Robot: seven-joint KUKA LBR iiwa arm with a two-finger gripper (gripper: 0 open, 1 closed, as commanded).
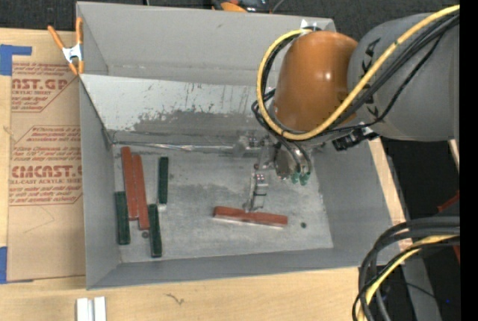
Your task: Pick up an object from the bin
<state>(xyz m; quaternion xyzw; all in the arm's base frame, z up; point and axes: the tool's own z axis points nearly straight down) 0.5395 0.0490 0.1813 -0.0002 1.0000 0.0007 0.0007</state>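
The tool (258, 200) stands low over the floor of the grey metal bin (179, 43), right of centre. A red-brown flat stick (272, 220) lies directly beneath its tip, about at mid-length; contact cannot be confirmed. The stick's long axis runs nearly left to right, with the right end slightly nearer the front wall. Whether the tool is released or clenched cannot be told. Further red-brown sticks (134, 185) and dark green sticks (154, 231) lie well apart at left.
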